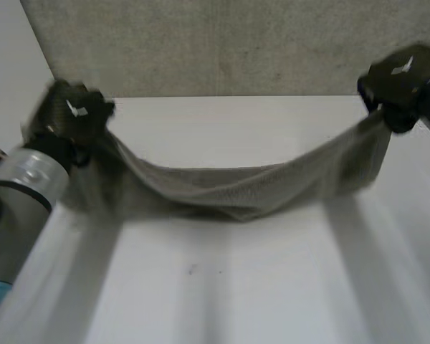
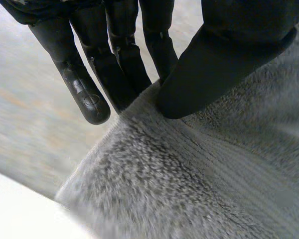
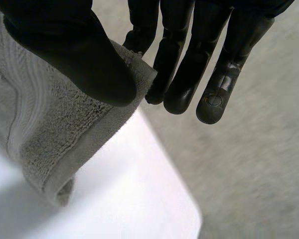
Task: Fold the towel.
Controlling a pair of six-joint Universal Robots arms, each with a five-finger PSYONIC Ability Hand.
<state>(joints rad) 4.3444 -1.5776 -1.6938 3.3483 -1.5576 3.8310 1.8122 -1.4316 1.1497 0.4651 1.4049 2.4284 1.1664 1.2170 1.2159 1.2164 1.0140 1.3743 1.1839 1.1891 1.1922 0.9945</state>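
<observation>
So we've got the grey towel (image 1: 236, 190) hanging over the white worktop (image 1: 222, 287), sagging in the middle, with our left hand (image 1: 72, 115) and right hand (image 1: 398, 82) each clamping an end between fingers (image 3: 184, 84) and thumb.

Probably a lab: plain white table (image 1: 222, 287) on a grey concrete floor (image 1: 222, 43).

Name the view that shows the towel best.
The head view: the towel stretches whole between the left robot hand and right robot hand, sagging in the middle. The wrist views show close up where each thumb and fingers pinch it, a corner at the right.
</observation>
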